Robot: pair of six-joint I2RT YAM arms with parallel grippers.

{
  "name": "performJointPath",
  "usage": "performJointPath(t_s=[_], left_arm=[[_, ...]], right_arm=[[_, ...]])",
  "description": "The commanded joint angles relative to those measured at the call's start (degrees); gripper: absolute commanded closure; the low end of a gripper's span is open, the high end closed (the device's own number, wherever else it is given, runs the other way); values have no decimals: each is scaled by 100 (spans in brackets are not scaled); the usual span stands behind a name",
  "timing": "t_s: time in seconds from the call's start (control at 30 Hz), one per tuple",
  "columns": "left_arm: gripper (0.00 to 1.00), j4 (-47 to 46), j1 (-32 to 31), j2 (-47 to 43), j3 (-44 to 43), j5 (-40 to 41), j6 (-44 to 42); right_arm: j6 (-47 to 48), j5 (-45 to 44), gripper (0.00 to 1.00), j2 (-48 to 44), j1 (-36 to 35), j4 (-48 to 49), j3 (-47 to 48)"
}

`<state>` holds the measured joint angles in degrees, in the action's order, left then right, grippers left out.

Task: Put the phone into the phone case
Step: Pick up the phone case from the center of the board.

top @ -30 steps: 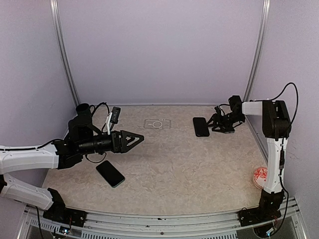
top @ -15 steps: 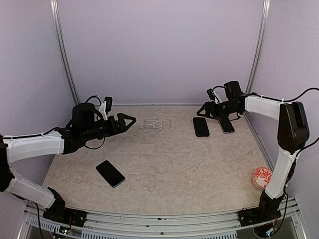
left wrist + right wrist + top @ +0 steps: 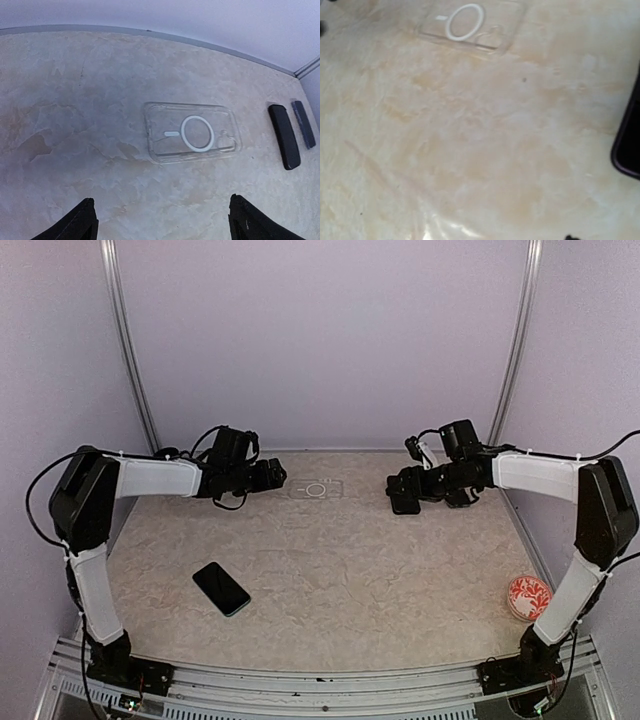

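Observation:
A clear phone case (image 3: 316, 488) with a white ring lies flat at the back middle of the table; it also shows in the left wrist view (image 3: 192, 132) and the right wrist view (image 3: 470, 22). A black phone (image 3: 404, 508) lies to its right, also in the left wrist view (image 3: 284, 136). My right gripper (image 3: 403, 490) hovers over this phone, open and empty. My left gripper (image 3: 272, 476) is open and empty just left of the case, with its fingertips (image 3: 80, 225) wide apart. Another dark phone (image 3: 222, 588) lies at the front left.
A third dark slab (image 3: 303, 123) lies right of the black phone near the back right edge. A red and white dish (image 3: 527, 595) sits at the front right. Walls close the table at the back and on both sides.
My left gripper has swung from the left middle of the table to the back, beside the case. My right gripper has moved left from the far-right slab and risen to hover over the black phone.

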<state>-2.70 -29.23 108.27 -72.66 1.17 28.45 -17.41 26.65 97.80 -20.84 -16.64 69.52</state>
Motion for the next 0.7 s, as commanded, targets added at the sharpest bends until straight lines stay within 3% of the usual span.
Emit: performJointPath(t_s=[0.0, 0.33, 0.67], left_arm=[[13, 748, -4, 810, -782, 742, -322], [25, 1166, -364, 1857, -1871, 1407, -628], [32, 1326, -370, 2433, -2417, 1255, -490]], right_arm=[[-85, -251, 29, -417, -160, 199, -249], [-138, -394, 30, -750, -269, 205, -538], [-100, -503, 29, -992, -333, 143, -693]])
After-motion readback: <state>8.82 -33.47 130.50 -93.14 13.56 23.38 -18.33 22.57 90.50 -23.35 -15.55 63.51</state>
